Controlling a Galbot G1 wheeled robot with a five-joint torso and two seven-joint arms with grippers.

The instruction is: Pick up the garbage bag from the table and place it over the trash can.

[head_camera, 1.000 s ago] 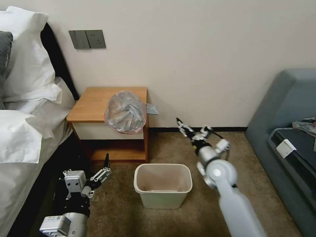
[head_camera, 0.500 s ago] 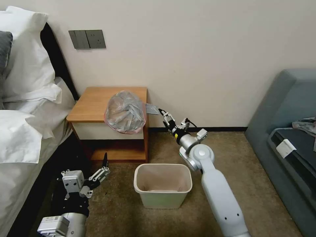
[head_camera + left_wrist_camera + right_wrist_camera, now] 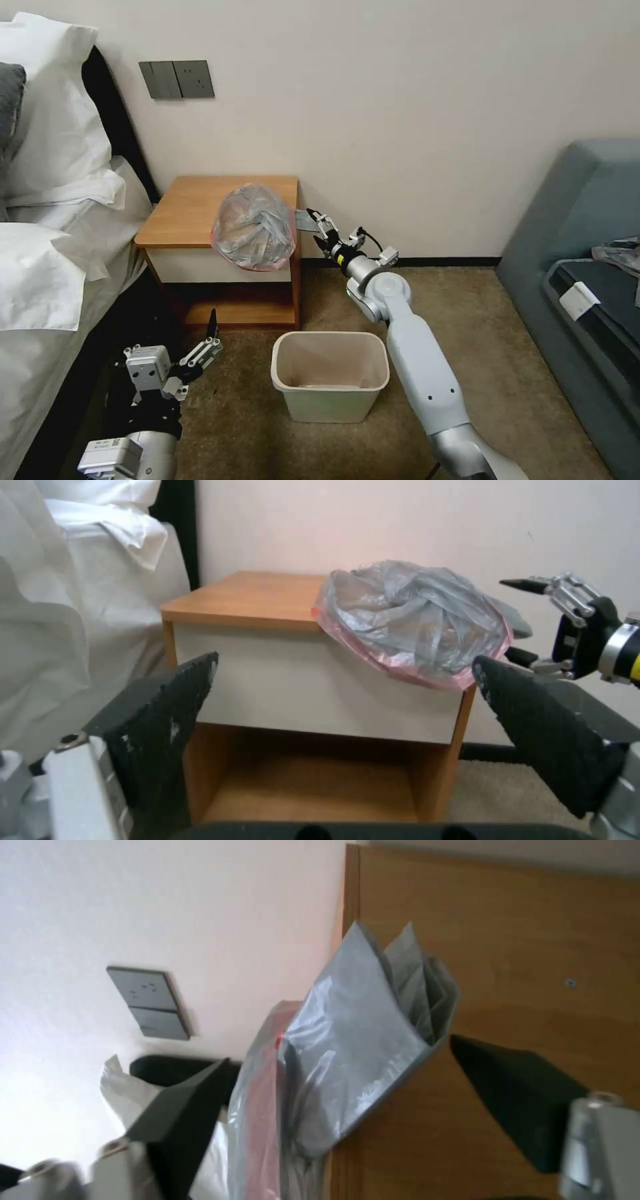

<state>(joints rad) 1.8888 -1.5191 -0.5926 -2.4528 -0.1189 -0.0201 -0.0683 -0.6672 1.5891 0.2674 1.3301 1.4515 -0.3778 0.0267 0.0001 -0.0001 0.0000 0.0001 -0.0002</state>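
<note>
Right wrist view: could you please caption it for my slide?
Open right tool straddles the garbage bag's folded corner beside the table.

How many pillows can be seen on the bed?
3. A white pillow stands against the headboard. A grey pillow is at the picture's left edge. Another white pillow lies lower on the bed. More may be hidden outside the picture.

The garbage bag (image 3: pixel 254 227) was translucent grey with a pinkish-red edge. The nightstand (image 3: pixel 200 207) had a light-brown wooden top and a white front panel. The trash can (image 3: pixel 330 377) was cream-white. The carpet (image 3: pixel 520 373) was mottled brown, the wall (image 3: pixel 400 100) off-white, the switch plates (image 3: pixel 177 79) dark grey, the bedding (image 3: pixel 47 220) white, the sofa (image 3: pixel 587 200) grey-blue.
</note>
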